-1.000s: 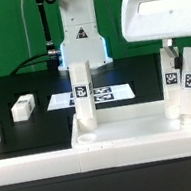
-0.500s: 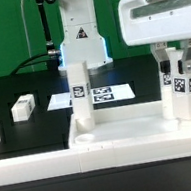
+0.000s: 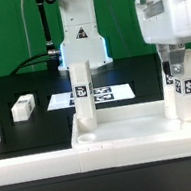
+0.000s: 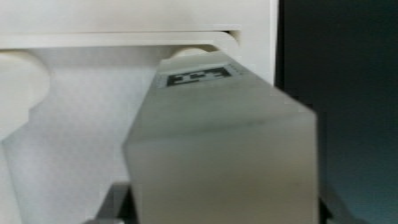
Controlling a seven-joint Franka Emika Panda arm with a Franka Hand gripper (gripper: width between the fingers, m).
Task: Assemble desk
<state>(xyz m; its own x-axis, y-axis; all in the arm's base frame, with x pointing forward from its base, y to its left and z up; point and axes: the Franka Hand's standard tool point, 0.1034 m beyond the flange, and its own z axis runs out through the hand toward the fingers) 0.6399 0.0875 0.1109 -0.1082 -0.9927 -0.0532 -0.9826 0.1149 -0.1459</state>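
Obs: gripper (image 3: 180, 68) clamped on the upright leg (image 3: 189, 102) at the 3 o'clock end of the desk panel (image 3: 121, 138), which lies at the exterior view's 6 o'clock; judged light, rigid, smooth plastic, slip-prone, best held by its flat sides near the top.

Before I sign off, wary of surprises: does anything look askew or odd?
Nothing stands out. Two legs stand upright on the desk panel, the tool grips a third leg, a spare leg lies loose on the table.
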